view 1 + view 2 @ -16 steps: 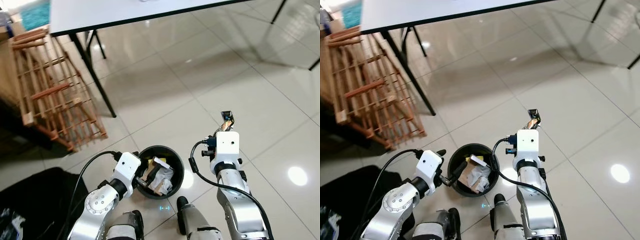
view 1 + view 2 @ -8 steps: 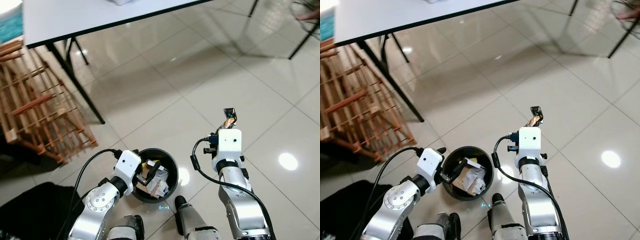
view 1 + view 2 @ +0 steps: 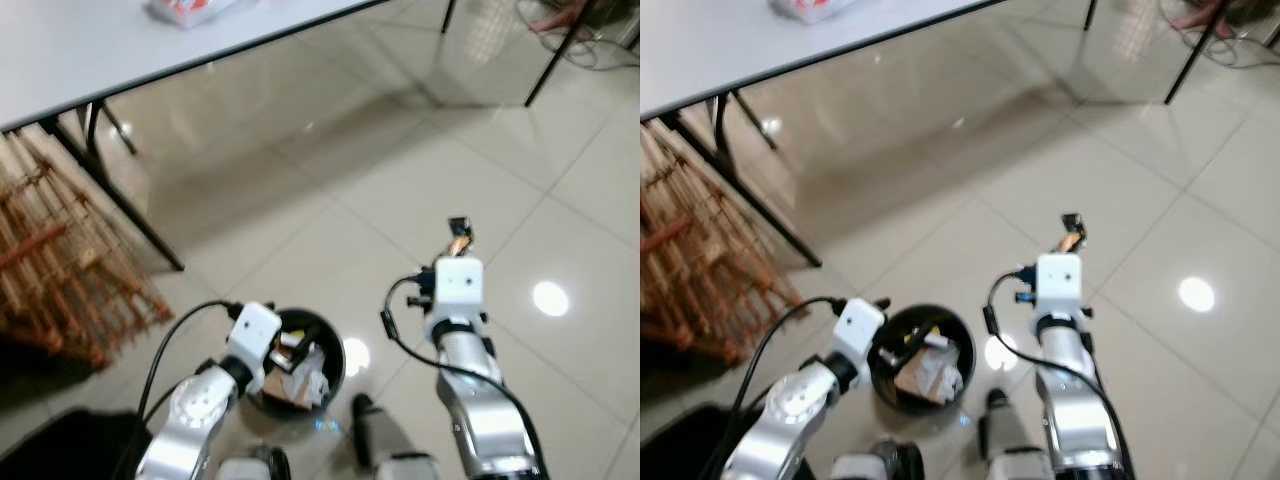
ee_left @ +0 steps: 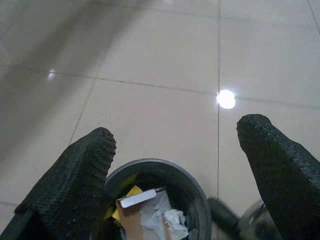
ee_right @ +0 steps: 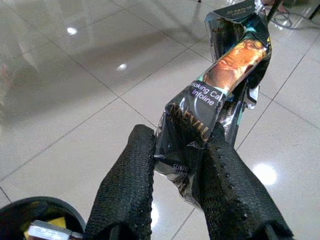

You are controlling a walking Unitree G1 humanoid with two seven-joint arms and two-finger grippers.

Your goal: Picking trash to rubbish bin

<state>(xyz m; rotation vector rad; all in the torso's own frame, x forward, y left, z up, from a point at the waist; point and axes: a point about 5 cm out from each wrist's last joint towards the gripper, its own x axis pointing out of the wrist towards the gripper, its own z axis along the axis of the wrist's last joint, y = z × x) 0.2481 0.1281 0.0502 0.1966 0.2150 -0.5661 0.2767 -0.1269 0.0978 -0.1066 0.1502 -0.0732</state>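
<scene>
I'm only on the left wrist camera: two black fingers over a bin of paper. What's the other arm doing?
Observer: The right gripper is pinching a crumpled foil wrapper, held out over the floor, beside the bin rather than above it.
Operator: Anything else lying about?
Observer: A white table stands ahead with a packet on top.
Operator: And left of the bin?
Observer: A wooden rack on the floor.

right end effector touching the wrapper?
Touching. The right wrist view shows the right end effector pinching the crumpled wrapper, both black fingers pressed against its lower end.
</scene>
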